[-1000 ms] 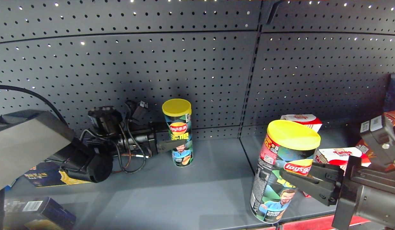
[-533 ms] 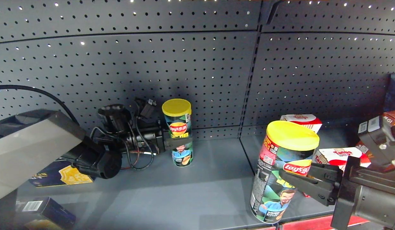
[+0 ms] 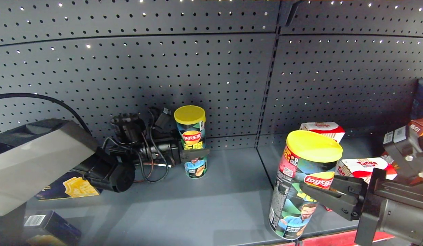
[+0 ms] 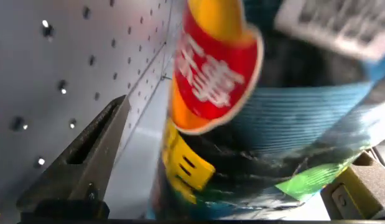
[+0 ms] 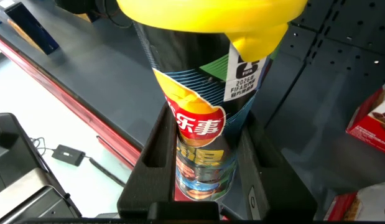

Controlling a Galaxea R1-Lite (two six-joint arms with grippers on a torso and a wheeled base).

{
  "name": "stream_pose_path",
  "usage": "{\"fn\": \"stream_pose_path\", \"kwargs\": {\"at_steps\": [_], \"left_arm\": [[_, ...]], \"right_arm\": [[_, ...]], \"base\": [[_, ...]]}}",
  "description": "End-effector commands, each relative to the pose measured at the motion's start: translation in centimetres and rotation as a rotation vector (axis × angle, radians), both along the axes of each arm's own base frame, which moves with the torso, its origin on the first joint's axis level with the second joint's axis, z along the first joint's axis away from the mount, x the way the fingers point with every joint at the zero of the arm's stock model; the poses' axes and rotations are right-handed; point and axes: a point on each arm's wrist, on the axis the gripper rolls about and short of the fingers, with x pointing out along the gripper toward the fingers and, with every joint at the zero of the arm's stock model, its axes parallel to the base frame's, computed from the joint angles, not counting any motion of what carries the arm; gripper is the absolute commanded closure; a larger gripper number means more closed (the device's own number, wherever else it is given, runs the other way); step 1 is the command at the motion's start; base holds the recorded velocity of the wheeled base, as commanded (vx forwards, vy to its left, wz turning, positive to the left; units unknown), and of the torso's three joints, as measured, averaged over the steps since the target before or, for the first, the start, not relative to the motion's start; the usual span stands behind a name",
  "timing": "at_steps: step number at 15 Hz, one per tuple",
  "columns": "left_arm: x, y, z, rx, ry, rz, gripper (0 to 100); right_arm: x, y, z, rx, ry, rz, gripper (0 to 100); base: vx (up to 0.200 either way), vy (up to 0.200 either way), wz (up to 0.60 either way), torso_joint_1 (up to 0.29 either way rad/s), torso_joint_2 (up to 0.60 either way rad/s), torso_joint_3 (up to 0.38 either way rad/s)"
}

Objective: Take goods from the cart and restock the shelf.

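Observation:
A chip can (image 3: 191,136) with a yellow lid stands upright at the back of the grey shelf (image 3: 215,205), close to the pegboard wall. My left gripper (image 3: 194,151) straddles its lower half, open; in the left wrist view a gap shows between one finger (image 4: 86,162) and the can (image 4: 254,124). A second, nearer chip can (image 3: 305,177) is at the shelf's front right edge, tilted slightly, with my right gripper (image 3: 305,189) shut on its middle. The right wrist view shows this can (image 5: 204,74) clamped in the gripper (image 5: 204,149). Whether its base rests on the shelf is unclear.
Red-and-white wafer boxes (image 3: 322,128) (image 3: 363,165) lie behind the right can, and a brown box (image 3: 421,124) sits at the far right. Dark blue boxes (image 3: 66,186) (image 3: 51,227) lie at the left. A red strip (image 5: 74,93) lines the shelf's front edge.
My left arm has slid right, bringing its fingers further around the back can, which has stayed put. The right gripper and its can have barely moved.

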Motion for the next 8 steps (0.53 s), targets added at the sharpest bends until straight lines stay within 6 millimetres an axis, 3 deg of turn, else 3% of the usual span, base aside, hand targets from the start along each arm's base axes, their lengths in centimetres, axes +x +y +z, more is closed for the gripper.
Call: {"fn": "stream_pose_path", "kwargs": {"at_steps": [1,6,7,8], "left_arm": [[-0.47,-0.08,0.27,0.000,0.001,-0.004,0],[-1.23,-0.06,1.18,-0.005,-0.019,0.030,0],[-1.28,-0.11,1.15,-0.004,-0.011,0.027,100],[-1.44,-0.14,1.20,-0.003,-0.005,0.025,100]], "right_arm": [[-0.02,-0.09,-0.04,0.000,0.000,-0.002,100],[-0.11,-0.33,-0.43,-0.008,0.009,-0.009,100],[-0.09,-0.34,-0.39,-0.007,0.008,-0.010,100],[-0.11,-0.36,-0.36,-0.006,0.007,-0.012,100]], "base": [[0.000,0.000,0.00,0.000,0.00,0.000],[0.000,0.000,0.00,0.000,0.00,0.000],[0.000,0.000,0.00,0.000,0.00,0.000],[0.000,0.000,0.00,0.000,0.00,0.000]]}}
